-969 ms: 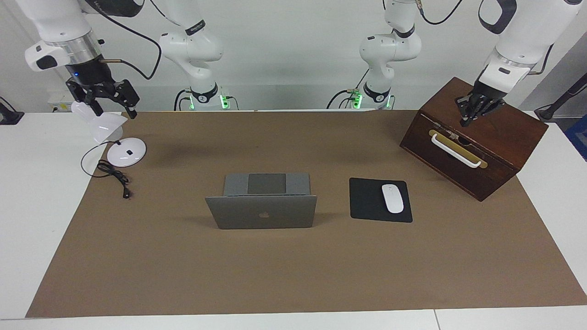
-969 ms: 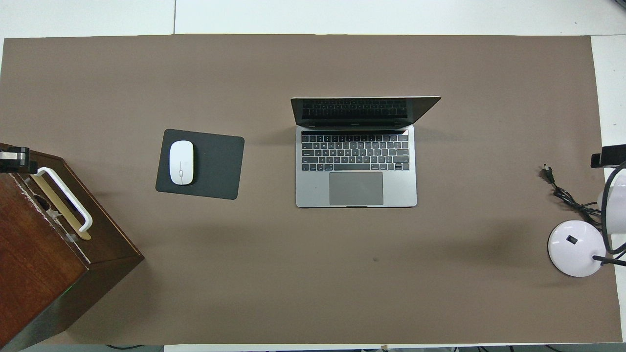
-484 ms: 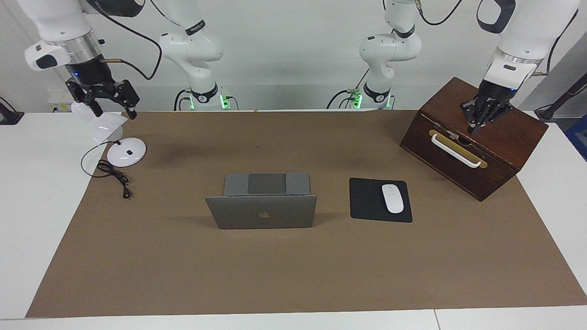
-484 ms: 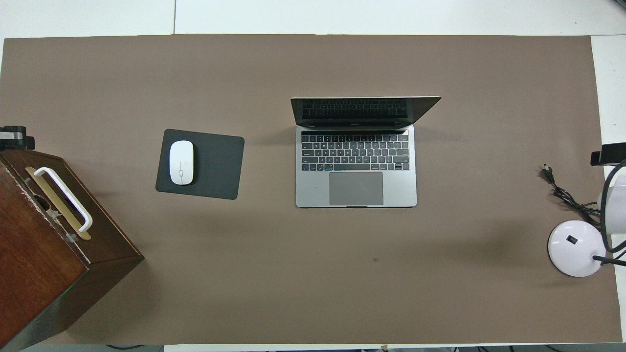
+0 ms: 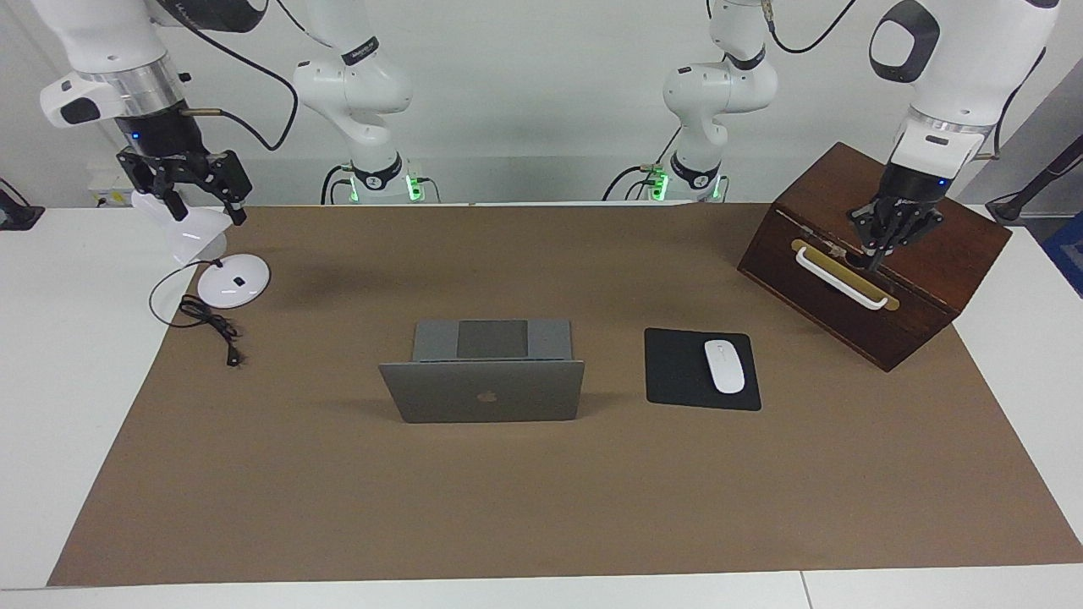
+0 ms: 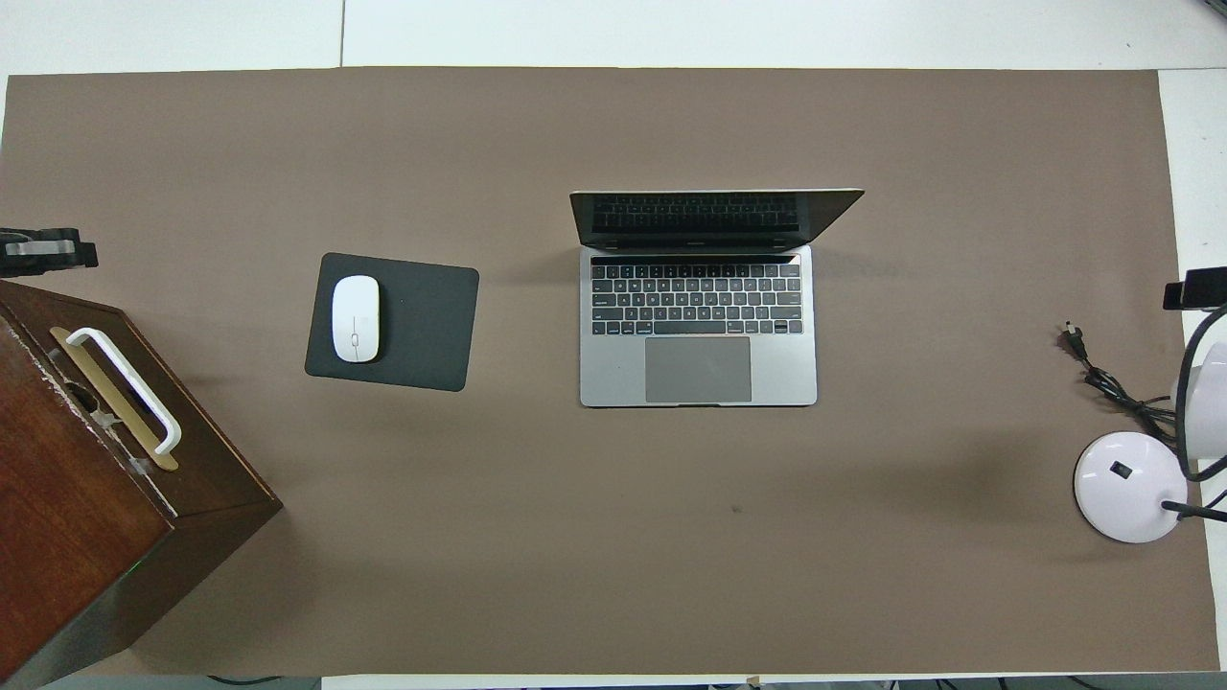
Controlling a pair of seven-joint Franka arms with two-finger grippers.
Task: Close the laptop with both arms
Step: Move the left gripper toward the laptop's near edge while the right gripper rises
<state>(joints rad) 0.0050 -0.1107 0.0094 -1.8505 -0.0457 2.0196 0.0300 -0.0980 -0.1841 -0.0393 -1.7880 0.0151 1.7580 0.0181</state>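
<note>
Left gripper (image 5: 876,250) has dropped, fingertips together, over the wooden box's (image 5: 948,254) white handle (image 5: 842,278).
Right gripper (image 5: 193,188), empty, prongs apart, hangs over the lamp (image 5: 199,241); laptop (image 5: 486,372) lies open between them.

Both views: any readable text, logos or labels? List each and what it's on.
No words or numbers can be read in either view.
Apple logo, a sign not text: on the laptop lid, in the facing view.
Key legends on the laptop keyboard: too small to read.
Small dark mark on the lamp base: too small to tell.
Black band on a robot arm: lettering blurred, unreadable.
</note>
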